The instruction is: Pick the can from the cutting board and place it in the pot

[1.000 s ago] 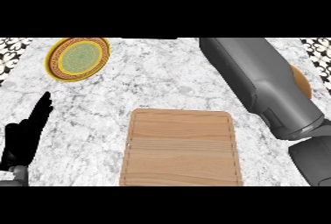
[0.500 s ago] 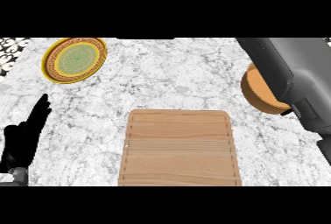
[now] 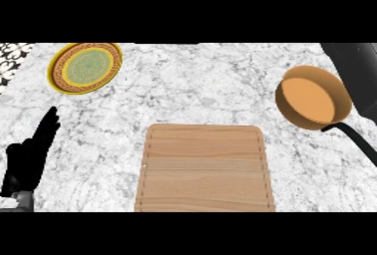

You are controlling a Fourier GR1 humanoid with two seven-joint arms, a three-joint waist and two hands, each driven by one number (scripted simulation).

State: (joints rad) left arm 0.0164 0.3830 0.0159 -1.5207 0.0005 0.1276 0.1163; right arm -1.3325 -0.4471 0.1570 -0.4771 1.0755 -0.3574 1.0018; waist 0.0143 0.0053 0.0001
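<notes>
The wooden cutting board [image 3: 205, 168] lies at the front centre of the counter with nothing on it. No can shows anywhere in the head view. The pot [image 3: 312, 97], orange inside with a black handle [image 3: 358, 140], sits at the right, and its inside, outer wall and handle all show. Just beyond it a dark part of my right hand or arm [image 3: 358, 73] runs along the right edge, touching the pot's rim in this view. My left hand [image 3: 29, 158] rests open at the lower left, fingers up, well left of the board.
A yellow plate [image 3: 85, 67] with a green centre and patterned rim lies at the back left. The marble counter [image 3: 199, 89] stretches between plate, board and pot. A patterned tile strip shows at the far left edge.
My right arm has swung from over the board's right side out to the right edge, uncovering the whole pot. The left hand and the board have stayed put.
</notes>
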